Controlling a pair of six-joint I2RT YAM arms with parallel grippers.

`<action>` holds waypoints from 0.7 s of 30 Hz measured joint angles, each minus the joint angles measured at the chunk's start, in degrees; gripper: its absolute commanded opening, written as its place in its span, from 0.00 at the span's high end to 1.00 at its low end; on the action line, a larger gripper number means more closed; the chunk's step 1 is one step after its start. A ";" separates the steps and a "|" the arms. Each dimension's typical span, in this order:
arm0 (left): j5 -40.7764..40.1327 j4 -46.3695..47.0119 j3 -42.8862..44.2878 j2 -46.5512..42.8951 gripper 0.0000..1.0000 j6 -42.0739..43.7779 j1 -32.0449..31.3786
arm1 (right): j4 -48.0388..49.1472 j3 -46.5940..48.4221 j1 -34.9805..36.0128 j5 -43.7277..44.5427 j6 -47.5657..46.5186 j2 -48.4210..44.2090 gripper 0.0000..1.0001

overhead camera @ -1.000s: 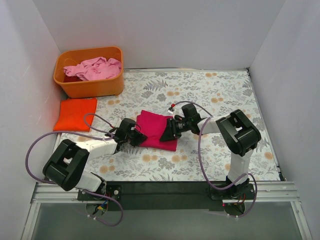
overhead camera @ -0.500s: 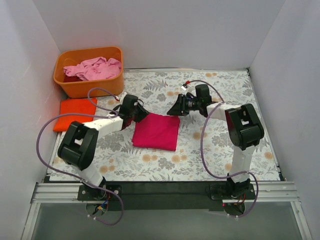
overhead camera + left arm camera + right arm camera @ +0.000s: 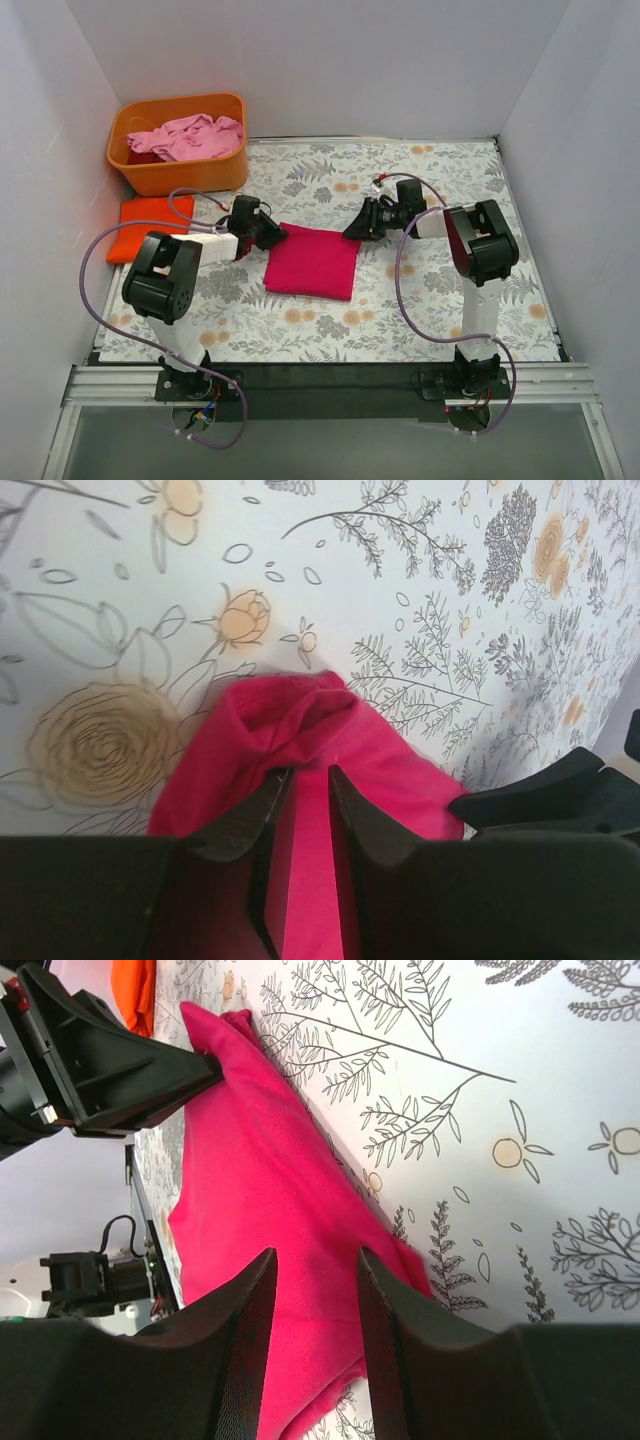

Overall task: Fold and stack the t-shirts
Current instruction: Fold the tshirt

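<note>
Only left wrist view shows magenta-red t-shirt (image 3: 300,715) bunched between left fingers (image 3: 245,822)

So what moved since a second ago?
Both grippers swung from the near edge of the magenta-red shirt to its far edge: the left gripper sits at the far-left corner, the right gripper at the far-right one, fingers only slightly apart. Whether the left has gripped isn't clear. The orange shirt and the orange tub stayed put.

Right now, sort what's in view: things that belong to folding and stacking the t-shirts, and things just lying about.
Job: magenta-red t-shirt, folded orange t-shirt, pale pink t-shirt, dark red t-shirt.
Lying about: orange plastic tub, floral table cover.
</note>
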 measured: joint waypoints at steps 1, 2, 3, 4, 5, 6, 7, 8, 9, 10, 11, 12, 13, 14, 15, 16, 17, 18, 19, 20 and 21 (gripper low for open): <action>0.07 -0.07 -0.72 -0.76 0.75 0.11 0.31 | -0.04 -0.13 -0.07 0.11 -0.17 -0.28 0.61; 0.11 -0.28 -1.40 -1.73 0.72 0.33 0.61 | -0.15 -0.50 -0.09 0.39 -0.48 -0.83 0.60; 0.11 -0.85 -1.99 -2.78 0.69 0.66 0.85 | -0.57 -0.90 -0.09 0.85 -1.05 -1.64 0.60; -0.02 -1.95 -2.34 -4.20 0.65 1.20 1.03 | -1.27 -1.22 -0.11 1.44 -1.64 -2.67 0.60; -0.28 -3.30 -2.45 -5.75 0.57 1.77 1.14 | -2.51 -1.38 -0.11 2.27 -2.49 -3.74 0.59; -0.72 -4.55 -2.45 -7.80 0.53 2.51 1.16 | -4.22 -1.36 0.00 3.19 -3.56 -5.09 0.58; -1.40 -5.92 -2.45 -10.12 0.49 3.48 1.22 | -6.03 -1.29 0.26 4.55 -4.94 -6.75 0.57; -2.27 -7.26 -2.43 -12.79 0.43 4.48 1.31 | -8.11 -1.16 0.61 5.99 -6.38 -8.48 0.55; -3.02 -8.39 -2.36 -15.43 0.40 5.53 1.51 | -10.51 -0.63 1.18 7.80 -7.96 -10.29 0.50; -3.76 -9.55 -2.29 -17.90 0.37 6.49 1.75 | -12.85 0.15 2.14 9.62 -9.51 -11.93 0.48; -4.70 -11.13 -2.05 -20.50 0.33 7.78 1.95 | -15.02 1.03 3.61 11.67 -11.19 -13.55 0.47; -5.60 -12.57 -1.84 -22.88 0.29 9.18 2.32 | -16.87 2.05 5.51 14.05 -12.83 -15.10 0.46; -6.45 -14.01 -1.62 -25.16 0.27 10.51 2.84 | -18.69 3.21 7.89 16.39 -14.36 -16.39 0.45; -7.63 -15.43 -1.55 -27.17 0.25 11.78 3.54 | -20.31 4.50 10.64 18.75 -16.04 -17.42 0.43; -8.94 -16.87 -1.55 -29.03 0.23 12.98 4.35 | -21.84 5.84 13.57 21.27 -17.57 -18.14 0.43; -10.16 -18.45 -1.55 -30.60 0.21 14.21 5.22 | -23.34 7.26 16.59 23.80 -19.04 -18.45 0.43; -11.28 -20.06 -1.62 -31.87 0.21 15.26 6.05 | -24.90 8.85 19.89 26.43 -20.39 -18.51 0.43; -12.33 -21.35 -1.88 -33.16 0.20 16.22 6.91 | -26.25 10.21 22.82 28.76 -21.64 -18.25 0.42; -13.20 -22.49 -2.34 -34.40 0.20 17.05 7.85 | -27.76 11.82 25.62 30.86 -22.82 -17.77 0.42; -13.84 -23.30 -3.17 -35.56 0.20 17.77 8.68 | -29.27 13.64 28.55 32.72 -24.02 -16.90 0.42; -14.36 -23.80 -4.33 -36.79 0.20 18.38 9.42 | -30.60 15.56 31.01 34.62 -25.14 -15.63 0.42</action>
